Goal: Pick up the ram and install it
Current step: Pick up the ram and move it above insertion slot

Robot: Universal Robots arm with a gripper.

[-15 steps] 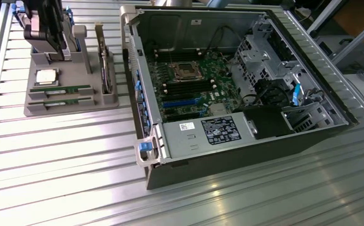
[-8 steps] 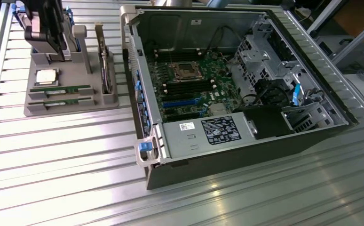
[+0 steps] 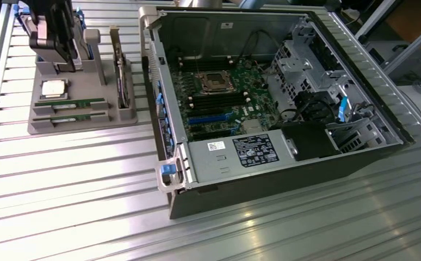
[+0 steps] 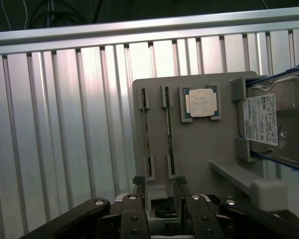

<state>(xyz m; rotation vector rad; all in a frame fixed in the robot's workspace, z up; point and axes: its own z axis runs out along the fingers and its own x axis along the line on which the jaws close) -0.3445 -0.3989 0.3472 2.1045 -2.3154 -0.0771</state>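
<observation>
The gripper (image 4: 159,185) is seen with its fingers (image 4: 138,182) spread apart and nothing between them, poised over the end of the grey tray (image 3: 43,126) where the hard drive (image 4: 276,124) stands. The ram (image 3: 71,102) is parked in that tray, set on its long edge in end clips, with a twin stick (image 3: 71,115) just beside it and the square processor chip (image 3: 54,88) next along. Which of the two is meant cannot be told.

A light, stiff but thin board is judged here. It is easily lifted, but easily cracked if bent or twisted, and its chips and contact edge are best left untouched. A hold is best taken across the two flat faces near mid-length, high on the upper edge, so the stick is kept level.

Room is tight. The twin lies close on one side and the clips guard both tips, so only a straight lift is left open. The card with the metal bracket (image 3: 121,81) stands taller at the tray's edge towards the computer case (image 3: 268,187), and the case wall rises beyond it. Inside, the dark memory slots (image 3: 212,101) are ranged just beside the processor socket (image 3: 214,81), with open space above them.
</observation>
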